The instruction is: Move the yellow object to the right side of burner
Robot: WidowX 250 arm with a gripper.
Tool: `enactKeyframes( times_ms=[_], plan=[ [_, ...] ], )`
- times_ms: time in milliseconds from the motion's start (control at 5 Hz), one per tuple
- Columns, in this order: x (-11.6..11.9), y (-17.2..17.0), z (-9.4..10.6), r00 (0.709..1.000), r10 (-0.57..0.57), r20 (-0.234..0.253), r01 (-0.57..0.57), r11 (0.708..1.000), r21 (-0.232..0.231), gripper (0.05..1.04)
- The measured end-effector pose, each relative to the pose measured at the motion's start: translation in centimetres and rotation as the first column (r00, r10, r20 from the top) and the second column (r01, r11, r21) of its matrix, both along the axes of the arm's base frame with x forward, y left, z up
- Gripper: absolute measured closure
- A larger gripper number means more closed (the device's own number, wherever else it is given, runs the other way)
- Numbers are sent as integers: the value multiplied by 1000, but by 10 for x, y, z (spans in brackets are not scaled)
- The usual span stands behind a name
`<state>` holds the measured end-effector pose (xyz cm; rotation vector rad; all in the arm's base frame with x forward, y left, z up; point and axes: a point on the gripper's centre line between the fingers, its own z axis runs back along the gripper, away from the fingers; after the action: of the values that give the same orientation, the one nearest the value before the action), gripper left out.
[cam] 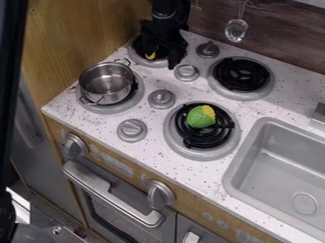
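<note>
The black gripper point(161, 53) hangs from the top edge over the back left burner point(166, 61), its fingers apart. A small yellow object point(150, 56) shows low between them, nearer the left finger. The gripper hides part of it, and whether it touches the burner or a finger I cannot tell. On the front right burner point(200, 151) rests a green and yellow object point(201, 117), its yellow part at the upper right.
A metal pot point(107, 83) stands on the front left burner. Grey knobs point(162, 98) rise between the burners. The back right burner point(241, 75) holds a black coil, and a grey sink point(243, 163) lies at the right. A crystal pendant point(236, 30) hangs near the back wall.
</note>
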<state>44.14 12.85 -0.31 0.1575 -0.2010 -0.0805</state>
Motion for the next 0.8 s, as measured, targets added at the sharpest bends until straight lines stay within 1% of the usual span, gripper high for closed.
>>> enactKeyframes(
  times_ms=[200,400,600,800],
  plan=[
    [16,17,-4,998,55,15,-55,998,35,84],
    [19,47,-7,992,126,16,-127,989,75,84],
    [19,61,-23,985,172,-7,-171,983,66,84],
    [22,65,-25,975,224,9,-224,974,43,84]
  ],
)
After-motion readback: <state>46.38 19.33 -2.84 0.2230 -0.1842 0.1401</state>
